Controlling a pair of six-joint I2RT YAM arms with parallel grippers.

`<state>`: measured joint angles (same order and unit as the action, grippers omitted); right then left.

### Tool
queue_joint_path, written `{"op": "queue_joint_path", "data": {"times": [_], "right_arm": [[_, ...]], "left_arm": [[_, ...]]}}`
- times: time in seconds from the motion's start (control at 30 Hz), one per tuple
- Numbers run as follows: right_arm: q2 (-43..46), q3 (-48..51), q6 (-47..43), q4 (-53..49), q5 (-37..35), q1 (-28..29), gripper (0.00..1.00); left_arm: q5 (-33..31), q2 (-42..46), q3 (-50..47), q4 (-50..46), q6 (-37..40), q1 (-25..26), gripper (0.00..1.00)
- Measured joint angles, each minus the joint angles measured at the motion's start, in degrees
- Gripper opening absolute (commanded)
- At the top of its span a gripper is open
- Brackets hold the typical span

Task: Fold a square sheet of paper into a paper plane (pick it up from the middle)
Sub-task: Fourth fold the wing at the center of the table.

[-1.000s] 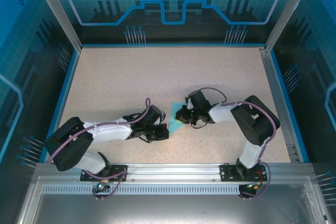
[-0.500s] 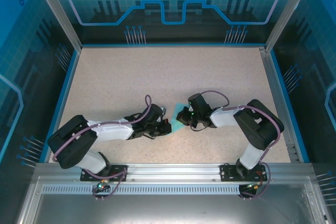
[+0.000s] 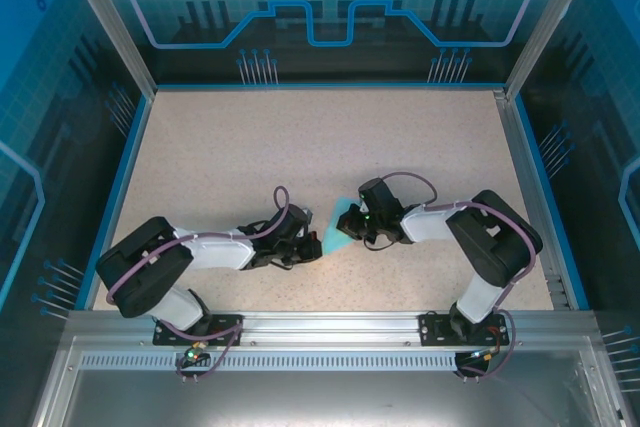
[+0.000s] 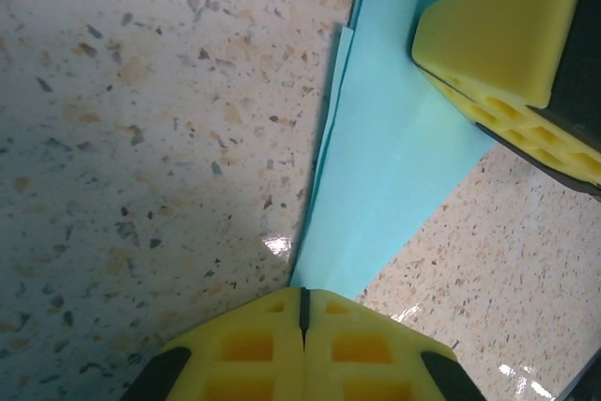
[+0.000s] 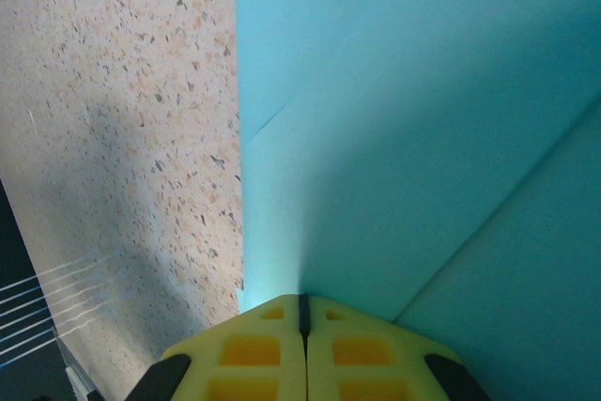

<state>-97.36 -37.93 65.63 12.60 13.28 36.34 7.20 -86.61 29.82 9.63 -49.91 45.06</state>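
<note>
"In the middle of the table (image 3: 300, 137), between the two arms, what is the paper doing?" asks Ana

"The square sheet of paper (image 3: 333, 237) lies there as a folded light blue wedge. Its narrow tip is at the left gripper (image 3: 313, 247) and its wider part is under the right gripper (image 3: 350, 228)," says Ben

"And the fingers?"

"Both pairs are pressed together, their yellow pads (image 4: 244, 354) meeting at a seam. The left tips sit at the narrow point and the right tips sit on a crease line. I can't tell whether either nips a layer; it looks more like pressing down."

"So this is creasing, I'd judge. How do we do it well?"

"Let one gripper pin the paper so it can't skate on the glossy speckled top. Draw the other along the fold, low and slow, following the line rather than crossing it. The left wrist view shows a lower layer peeping past the upper edge, so the layers aren't flush, and hard pressure there would set the offset in. Press lightly first and firmly after, then lift straight up so the thin sheet doesn't drag"
</note>
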Motion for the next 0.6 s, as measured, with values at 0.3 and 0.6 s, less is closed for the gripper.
{"op": "queue_joint_path", "data": {"times": [0.3, 0.6], "right_arm": [[4.74, -0.39, -9.03, -8.02, -0.83, 0.66, 0.07], [3.96, -2.16, -12.35, -8.76, 1.38, 6.34, 0.06]], "left_arm": [[0.11, -0.07, -0.11, 0.35, -0.83, 0.00, 0.00], [0.11, -0.07, -0.11, 0.31, -0.81, 0.00, 0.00]]}}
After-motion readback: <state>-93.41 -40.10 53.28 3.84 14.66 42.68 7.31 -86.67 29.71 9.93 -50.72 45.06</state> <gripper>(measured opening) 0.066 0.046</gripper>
